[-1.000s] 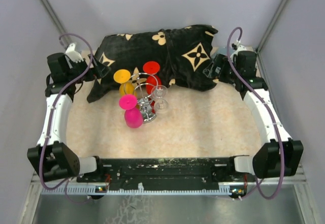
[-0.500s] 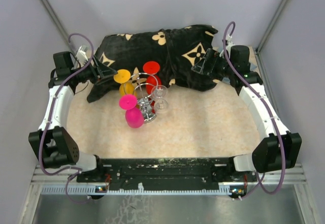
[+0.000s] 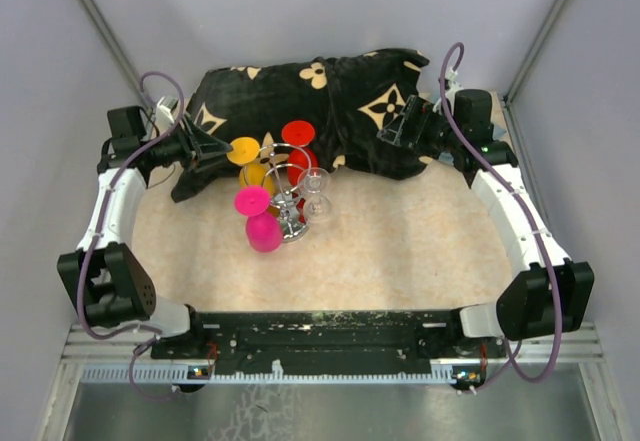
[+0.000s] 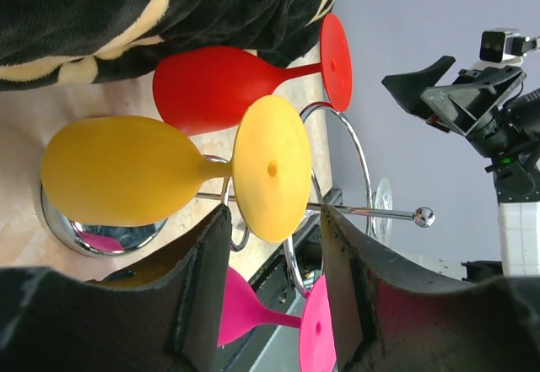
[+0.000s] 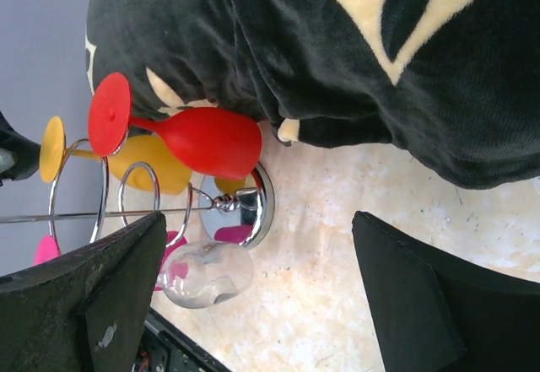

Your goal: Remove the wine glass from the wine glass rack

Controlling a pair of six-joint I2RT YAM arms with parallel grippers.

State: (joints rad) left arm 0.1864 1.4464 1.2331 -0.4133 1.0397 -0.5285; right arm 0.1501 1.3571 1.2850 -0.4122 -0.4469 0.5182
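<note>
Beige tabletop (image 3: pixel 400 251), grey walls, black patterned cushion (image 3: pixel 330 101) at back. Mid-table: wine glass rack (image 3: pixel 291 225) w/ 4 glasses hung foot-up in its wire loops, so bowls dangle clear of the base. On rack's left side, left gripper (image 4: pixel 276 220) has jaws apart, flanking foot rim of yellow wine glass (image 3: pixel 241 150). Contact unclear, not clamped. Prob. lined up there bc the foot must slide out of its loop. Yellow's long axis ~upright, bowl down. Over the cushion, right gripper (image 3: pixel 385 134) gapes wide, empty.
</note>
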